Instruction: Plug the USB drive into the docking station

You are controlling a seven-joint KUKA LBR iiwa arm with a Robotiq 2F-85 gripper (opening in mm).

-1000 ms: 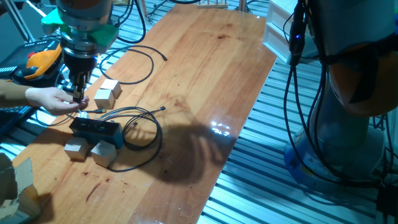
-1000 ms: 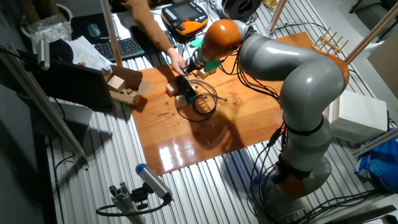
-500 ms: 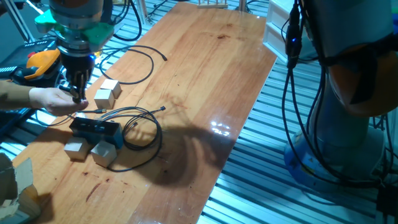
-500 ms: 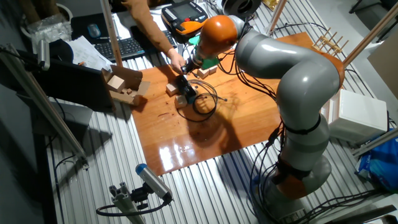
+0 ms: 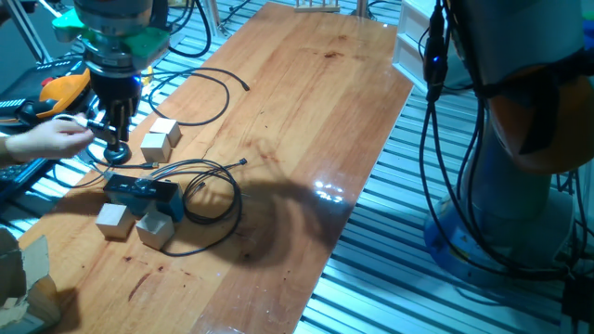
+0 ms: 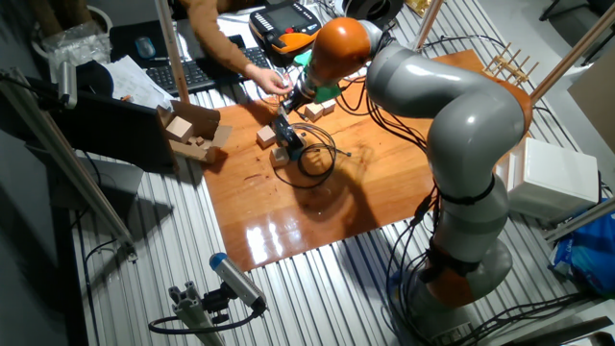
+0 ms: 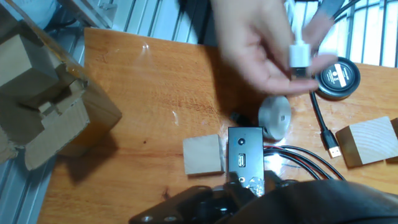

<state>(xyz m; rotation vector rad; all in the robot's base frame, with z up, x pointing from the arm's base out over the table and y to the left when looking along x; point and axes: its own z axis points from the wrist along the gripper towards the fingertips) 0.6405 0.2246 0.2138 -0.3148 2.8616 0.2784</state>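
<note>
The dark docking station (image 5: 141, 190) lies on the wooden table with thin black cables looped to its right. In the hand view it (image 7: 245, 149) sits just below centre, a USB port facing up. My gripper (image 5: 114, 139) hangs fingers-down just behind it, beside a small round black puck (image 7: 339, 76). Its fingers look close together, and I cannot tell whether they hold anything. A person's hand (image 5: 46, 139) to its left holds a small white USB piece (image 7: 300, 59), apart from my fingers. The other fixed view shows my gripper (image 6: 285, 115) over the dock (image 6: 288, 139).
Pale wooden cubes stand around the dock: two behind (image 5: 160, 144) and two in front (image 5: 111, 220), (image 5: 155, 228). A cardboard box (image 7: 43, 99) sits at the table's end. A loose black cable (image 5: 209, 79) lies further back. An orange pendant (image 5: 60, 93) is off the table edge.
The person's hand has pulled away from my fingertips to the left, taking the white piece with it. My gripper has stayed almost in place above the dock.
</note>
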